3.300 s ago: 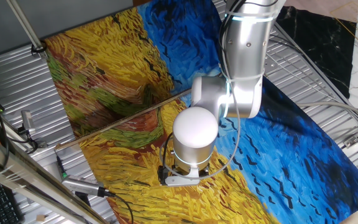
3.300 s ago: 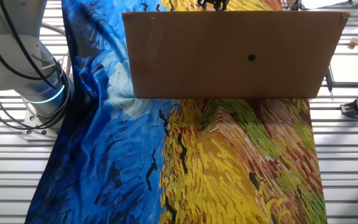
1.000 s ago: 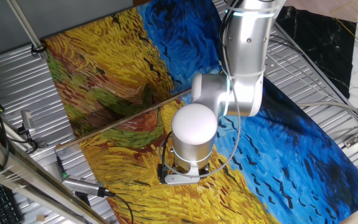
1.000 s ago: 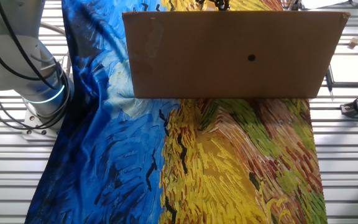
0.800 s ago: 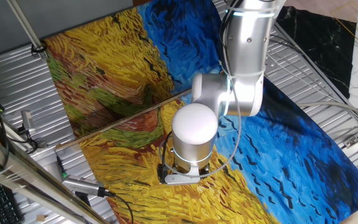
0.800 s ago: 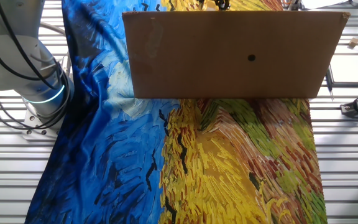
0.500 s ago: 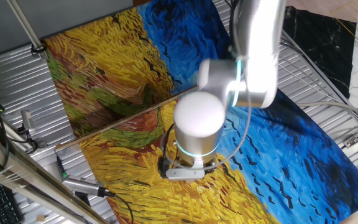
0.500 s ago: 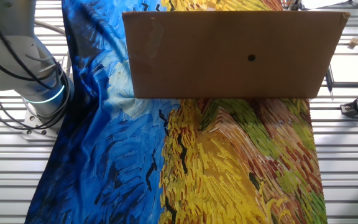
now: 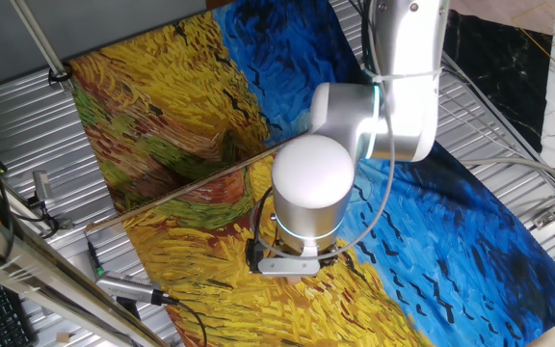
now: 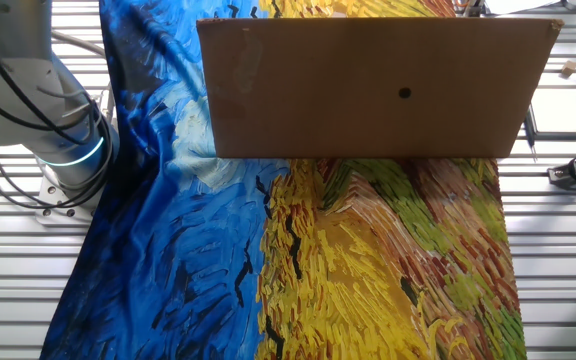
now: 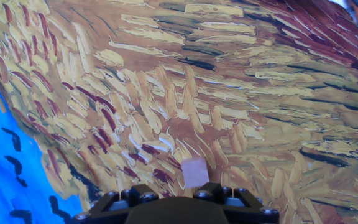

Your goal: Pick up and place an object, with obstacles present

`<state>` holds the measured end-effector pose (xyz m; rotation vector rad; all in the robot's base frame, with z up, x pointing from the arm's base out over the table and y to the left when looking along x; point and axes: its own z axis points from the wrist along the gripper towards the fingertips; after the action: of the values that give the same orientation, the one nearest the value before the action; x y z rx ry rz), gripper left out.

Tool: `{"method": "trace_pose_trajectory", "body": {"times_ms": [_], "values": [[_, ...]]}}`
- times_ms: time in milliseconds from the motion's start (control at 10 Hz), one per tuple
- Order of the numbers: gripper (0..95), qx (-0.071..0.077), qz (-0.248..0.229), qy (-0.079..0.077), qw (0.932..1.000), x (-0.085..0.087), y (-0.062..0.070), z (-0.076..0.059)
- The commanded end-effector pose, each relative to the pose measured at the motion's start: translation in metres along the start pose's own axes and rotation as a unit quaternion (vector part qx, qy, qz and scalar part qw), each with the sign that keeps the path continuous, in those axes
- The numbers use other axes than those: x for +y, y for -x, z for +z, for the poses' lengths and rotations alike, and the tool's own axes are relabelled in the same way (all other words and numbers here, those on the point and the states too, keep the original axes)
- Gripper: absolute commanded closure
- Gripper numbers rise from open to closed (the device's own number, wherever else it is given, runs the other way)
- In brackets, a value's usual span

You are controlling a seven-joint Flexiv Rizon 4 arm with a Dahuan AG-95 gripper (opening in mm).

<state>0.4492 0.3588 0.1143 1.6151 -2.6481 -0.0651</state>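
- One fixed view: my arm (image 9: 393, 87) bends over the painted cloth (image 9: 162, 87) that covers the ribbed metal bench (image 9: 13, 125). My wrist hangs over the yellow part of the cloth near the bench's front edge and hides my claw from this side. The top edge of the standing cardboard sheet runs slantwise across the cloth, from the left edge toward the middle, where it passes behind my wrist.
- The other fixed view: a brown cardboard sheet (image 10: 368, 85) stands across the far part of the cloth and blocks what is behind it. My base (image 10: 58, 150) sits at the left edge of the bench.
- Hand view: a tiny pale tan cube (image 11: 195, 172) sits at the bottom middle, right by the dark body of my claw (image 11: 185, 198), with yellow brushstrokes of the cloth all around it. My fingers show spread apart at the bottom edge, with the cube beyond them.
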Motion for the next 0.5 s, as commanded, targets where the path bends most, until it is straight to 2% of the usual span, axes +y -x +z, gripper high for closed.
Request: {"method": "trace_pose_trajectory", "body": {"times_ms": [100,200,300,400,500], "values": [[38.0,-0.001,-0.001,-0.002,1.0,0.001,-0.0024,-0.0016],[38.0,0.004,0.006,-0.004,1.0,0.0016,-0.0026,-0.0004],[76.0,0.01,0.034,-0.009,0.9993,0.0016,-0.0026,-0.0004],[95.0,0.006,0.058,-0.012,0.9982,0.0016,-0.0026,-0.0004],[95.0,0.004,0.067,-0.017,0.9976,0.0016,-0.0026,-0.0004]]}}
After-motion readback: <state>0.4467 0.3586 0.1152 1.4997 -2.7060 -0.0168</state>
